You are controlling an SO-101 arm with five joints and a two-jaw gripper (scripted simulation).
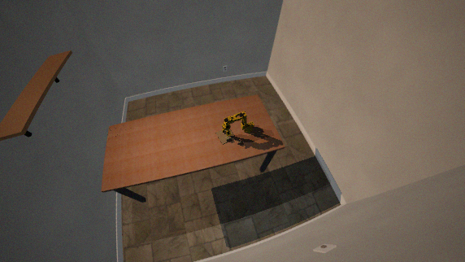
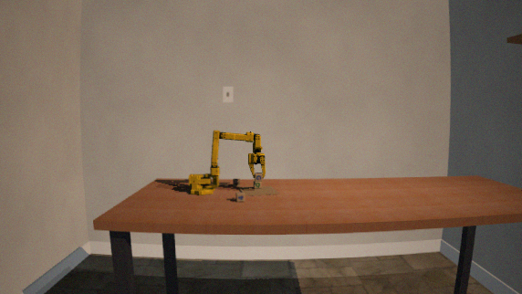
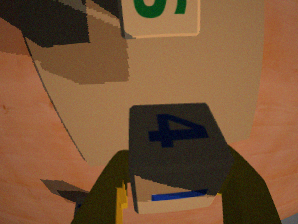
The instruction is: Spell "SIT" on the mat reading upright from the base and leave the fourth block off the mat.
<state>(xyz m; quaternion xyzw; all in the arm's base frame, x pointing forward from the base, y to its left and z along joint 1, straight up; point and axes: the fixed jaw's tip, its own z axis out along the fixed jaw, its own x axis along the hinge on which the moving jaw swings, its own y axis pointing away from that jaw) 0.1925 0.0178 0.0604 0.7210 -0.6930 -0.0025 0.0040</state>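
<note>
My gripper (image 3: 177, 175) (image 2: 258, 175) is shut on a block (image 3: 174, 141) with blue marks; its upper face, in shadow, shows a blue shape like a "4". It holds the block a little above the tan mat (image 3: 180, 76) (image 2: 270, 191). The block with a green S (image 2: 256, 184) lies flat on the mat just beyond the held block. A third block (image 2: 240, 196) with a blue mark lies on the table in front of the mat, off it. A small dark block (image 2: 235, 182) stands behind, near the arm's base; its letter is too small to read.
The arm's yellow base (image 2: 201, 183) (image 1: 248, 126) stands near the table's (image 2: 342, 205) (image 1: 162, 146) end. The arm's shadow falls over the far part of the mat in the wrist view.
</note>
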